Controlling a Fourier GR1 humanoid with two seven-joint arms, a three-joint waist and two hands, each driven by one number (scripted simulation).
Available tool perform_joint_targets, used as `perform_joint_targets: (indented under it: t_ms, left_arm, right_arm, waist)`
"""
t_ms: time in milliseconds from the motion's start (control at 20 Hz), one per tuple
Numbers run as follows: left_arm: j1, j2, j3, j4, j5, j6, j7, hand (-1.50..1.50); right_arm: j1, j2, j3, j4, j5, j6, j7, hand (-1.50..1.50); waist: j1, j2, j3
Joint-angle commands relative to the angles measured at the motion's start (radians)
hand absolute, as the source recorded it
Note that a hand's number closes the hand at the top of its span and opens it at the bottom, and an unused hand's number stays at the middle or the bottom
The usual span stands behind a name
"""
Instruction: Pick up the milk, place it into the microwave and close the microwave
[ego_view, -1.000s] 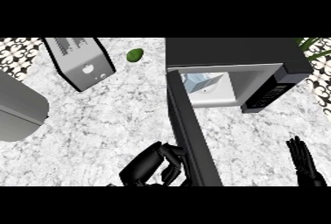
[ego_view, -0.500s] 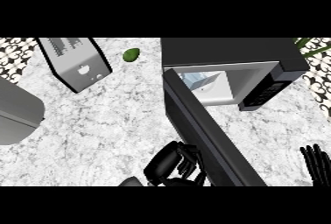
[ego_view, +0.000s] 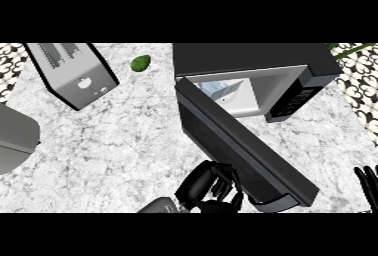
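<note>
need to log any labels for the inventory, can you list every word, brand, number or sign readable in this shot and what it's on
None can be read.
Microwave: the control strip at its right side shows dark marks, too small to read.
Toaster: round knobs on its grey face, no lettering.
Milk inside the microwave: pale carton, no print to be made out.
Microwave door, green fruit, left hand: no text.

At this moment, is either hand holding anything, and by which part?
Nothing is held. The left hand has its fingers against the outer face of the microwave door near its free edge. The right hand is open at the right edge. The milk sits inside the microwave.
</note>
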Motion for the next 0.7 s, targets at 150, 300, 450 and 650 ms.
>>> perform_joint_targets:
  t_ms: [150, 300, 450, 650]
  left_arm:
    - [-0.085, -0.006, -0.055, 0.01, 0.18, 0.085, -0.054, 1.5]
    - [-0.125, -0.006, -0.064, -0.022, 0.226, 0.159, -0.054, 1.5]
    - [-0.147, -0.006, -0.036, -0.019, 0.293, 0.215, -0.076, 1.5]
    - [-0.19, -0.006, -0.006, -0.011, 0.351, 0.321, -0.077, 1.5]
  right_arm:
    - [0.015, -0.044, 0.016, -0.114, -0.097, 0.08, 0.057, -1.5]
    - [0.026, -0.084, 0.018, -0.151, -0.101, 0.097, 0.086, -1.5]
    - [0.013, -0.108, 0.007, -0.181, -0.115, 0.097, 0.096, -1.5]
    - [0.01, -0.135, -0.012, -0.215, -0.125, 0.088, 0.125, -1.5]
  waist:
    - [-0.046, 0.013, -0.002]
    - [-0.064, 0.012, -0.002]
    - [-0.069, 0.016, -0.002]
    - [-0.09, 0.019, -0.002]
